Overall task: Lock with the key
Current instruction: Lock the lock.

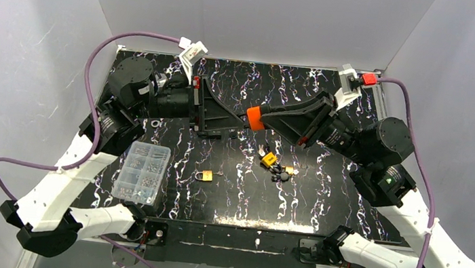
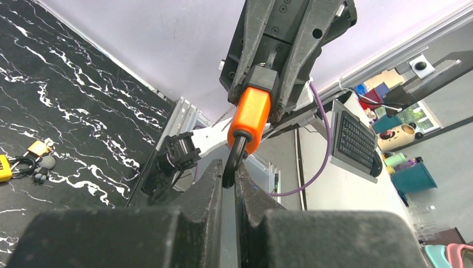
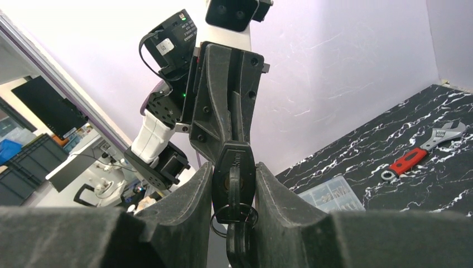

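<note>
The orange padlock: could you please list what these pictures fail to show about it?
End of the shackle: left wrist view, buried between fingers of the left hand.
Keyhole of the orange padlock: top view, covered by the right hand.
Turn of the key: right wrist view, too dark, cut by bottom edge.

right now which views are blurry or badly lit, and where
Top external: sharp and evenly lit, the orange padlock clear. Left wrist: the left pincer, close to the lens, is dark and out of focus, while the padlock beyond it is crisp. Right wrist: the right pincer is blurred, and the padlock in it is a dark silhouette against the pale wall.
</note>
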{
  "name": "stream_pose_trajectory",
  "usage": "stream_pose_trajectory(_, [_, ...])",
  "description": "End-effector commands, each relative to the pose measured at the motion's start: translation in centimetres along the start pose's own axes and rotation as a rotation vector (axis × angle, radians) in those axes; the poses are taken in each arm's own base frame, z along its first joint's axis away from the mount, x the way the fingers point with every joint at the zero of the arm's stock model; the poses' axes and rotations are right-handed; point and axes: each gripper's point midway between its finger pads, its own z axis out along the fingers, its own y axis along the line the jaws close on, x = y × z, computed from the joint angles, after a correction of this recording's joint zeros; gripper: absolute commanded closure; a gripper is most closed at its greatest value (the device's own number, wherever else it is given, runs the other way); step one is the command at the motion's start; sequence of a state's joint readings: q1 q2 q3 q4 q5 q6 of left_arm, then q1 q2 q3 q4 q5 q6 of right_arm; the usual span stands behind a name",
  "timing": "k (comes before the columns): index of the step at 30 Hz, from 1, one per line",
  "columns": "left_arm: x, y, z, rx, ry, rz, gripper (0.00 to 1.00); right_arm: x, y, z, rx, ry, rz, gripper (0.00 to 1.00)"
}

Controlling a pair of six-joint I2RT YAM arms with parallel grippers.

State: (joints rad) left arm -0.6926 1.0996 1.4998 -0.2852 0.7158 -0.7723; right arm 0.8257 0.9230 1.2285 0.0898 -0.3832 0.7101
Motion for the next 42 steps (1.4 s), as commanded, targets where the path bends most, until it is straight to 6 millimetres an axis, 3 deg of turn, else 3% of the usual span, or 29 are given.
stream_pose_trajectory(1, [-3.0,-1.3,2.5,0.081,-0.069,0.031,1.00,7.9,-1.2,1.4,-0.043,0.275,0.098,0.99])
stream_pose_trajectory(8, [-3.4,-1.6,2.6,0.090,-0.078,0.036,1.00,9.0,-1.8,1.2,-0.016,0.301,0.103,0.99])
stream_pose_trajectory(12, [-3.0,0.5,1.7,-0.036,-0.107,0.041,1.00,8.2,-2.2,0.5,0.027,0.277,0.064,0.99])
stream_pose_trajectory(13, [-2.9,1.6,1.3,-0.095,-0.120,0.040,1.00,7.9,-2.3,0.2,0.042,0.269,0.051,0.94])
stream_pose_trajectory(17, [-2.2,6.6,-0.9,-0.295,-0.152,-0.031,1.00,6.2,-3.4,-1.4,0.084,0.237,0.031,0.50])
stream_pose_trajectory(19, [-1.6,7.5,-1.6,-0.286,-0.159,-0.065,1.00,5.3,-4.3,-2.5,0.103,0.212,0.032,0.33])
stream_pose_trajectory(22, [-1.0,7.4,-2.4,-0.259,-0.160,-0.055,1.00,4.0,-5.4,-4.0,0.108,0.176,0.037,0.23])
stream_pose_trajectory(27, [-0.1,6.0,-2.8,-0.180,-0.125,-0.017,1.00,3.1,-6.2,-5.2,0.049,0.162,0.052,0.21])
stream_pose_trajectory(32, [0.2,4.4,-2.8,-0.098,-0.099,0.014,1.00,3.2,-7.3,-4.6,0.000,0.185,0.083,0.27])
stream_pose_trajectory(42, [0.6,4.4,-2.5,-0.071,-0.061,0.001,1.00,2.1,-6.6,-3.4,-0.085,0.193,0.112,0.38])
